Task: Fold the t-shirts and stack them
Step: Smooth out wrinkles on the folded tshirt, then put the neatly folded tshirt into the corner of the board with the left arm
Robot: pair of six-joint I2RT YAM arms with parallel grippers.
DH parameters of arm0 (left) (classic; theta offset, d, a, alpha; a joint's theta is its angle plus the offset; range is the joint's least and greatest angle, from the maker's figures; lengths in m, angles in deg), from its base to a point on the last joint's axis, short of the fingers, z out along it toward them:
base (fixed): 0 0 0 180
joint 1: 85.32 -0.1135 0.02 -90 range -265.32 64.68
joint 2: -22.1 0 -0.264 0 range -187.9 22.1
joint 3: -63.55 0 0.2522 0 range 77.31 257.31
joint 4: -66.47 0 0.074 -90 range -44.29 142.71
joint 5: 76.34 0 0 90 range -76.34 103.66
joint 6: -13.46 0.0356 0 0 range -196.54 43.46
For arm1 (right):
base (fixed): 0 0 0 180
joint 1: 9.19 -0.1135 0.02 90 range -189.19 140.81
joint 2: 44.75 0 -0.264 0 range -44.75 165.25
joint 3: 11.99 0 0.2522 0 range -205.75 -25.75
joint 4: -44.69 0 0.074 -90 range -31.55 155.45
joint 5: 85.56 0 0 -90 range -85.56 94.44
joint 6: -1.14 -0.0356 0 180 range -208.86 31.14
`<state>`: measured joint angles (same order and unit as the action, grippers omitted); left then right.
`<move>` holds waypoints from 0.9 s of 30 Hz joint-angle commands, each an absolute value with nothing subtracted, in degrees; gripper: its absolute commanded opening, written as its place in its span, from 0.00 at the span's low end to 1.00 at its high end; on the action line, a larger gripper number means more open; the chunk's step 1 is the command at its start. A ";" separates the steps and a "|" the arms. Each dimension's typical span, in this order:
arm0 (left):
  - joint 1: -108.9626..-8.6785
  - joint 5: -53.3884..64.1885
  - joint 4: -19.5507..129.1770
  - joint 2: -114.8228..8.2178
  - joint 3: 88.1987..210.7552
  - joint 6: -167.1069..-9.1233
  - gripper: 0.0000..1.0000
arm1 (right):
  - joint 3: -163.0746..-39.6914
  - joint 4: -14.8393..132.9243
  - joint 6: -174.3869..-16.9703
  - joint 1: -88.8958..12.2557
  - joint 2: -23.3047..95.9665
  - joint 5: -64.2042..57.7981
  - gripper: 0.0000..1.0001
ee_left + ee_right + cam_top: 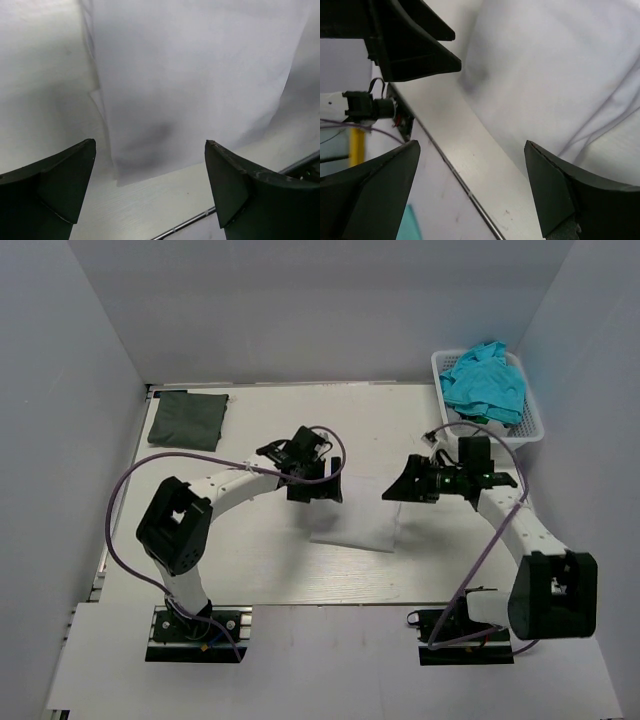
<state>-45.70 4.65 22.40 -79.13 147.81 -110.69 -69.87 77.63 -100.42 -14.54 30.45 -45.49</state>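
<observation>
White fabric marked the middle of the top view: the white t-shirt [352, 530] lay flat on the table [250, 570] as a rough rectangle. The left gripper [316, 490] hung over its left far corner and the right gripper [398, 490] over its right far corner. A dark grey-green t-shirt [187, 418] lay folded at the table's far left corner, well apart from both arms. Teal t-shirts [483, 385] were heaped in a white basket [530, 428] at the far right.

From the left wrist, the left gripper's two dark fingers [55, 190] stood spread wide with nothing between them. The white t-shirt filled most of that view, and its folded edge ran across the bare tabletop between the fingers.

From the right wrist, the right gripper's fingers [560, 195] were likewise spread wide and held nothing. The white t-shirt lay at the upper right with soft creases. The table's edge ran diagonally beneath the fingers, and the left gripper's dark fingers showed at the upper left.
</observation>
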 commanded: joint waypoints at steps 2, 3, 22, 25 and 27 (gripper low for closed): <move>-45.51 14.53 13.52 -79.14 155.77 -106.42 1.00 | -73.83 84.73 -99.58 -14.20 23.47 -36.71 0.91; -45.51 15.15 12.64 -80.28 156.66 -105.90 1.00 | -73.74 83.86 -101.33 -14.20 21.80 -33.82 0.91; -42.70 9.64 13.86 -91.00 157.02 -104.22 0.95 | -75.41 86.48 -101.78 -13.94 15.98 -28.43 0.91; -42.17 7.51 17.28 -91.54 156.50 -104.22 0.95 | -75.41 86.22 -102.31 -14.03 16.07 -28.70 0.91; -42.17 7.51 19.22 -92.24 155.97 -104.83 0.95 | -75.06 85.96 -102.49 -13.94 15.81 -29.05 0.91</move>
<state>-42.86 11.16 13.92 -91.61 157.53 -104.46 -74.50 86.02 -102.19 -14.08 16.37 -28.58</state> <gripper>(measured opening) 0.956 0.907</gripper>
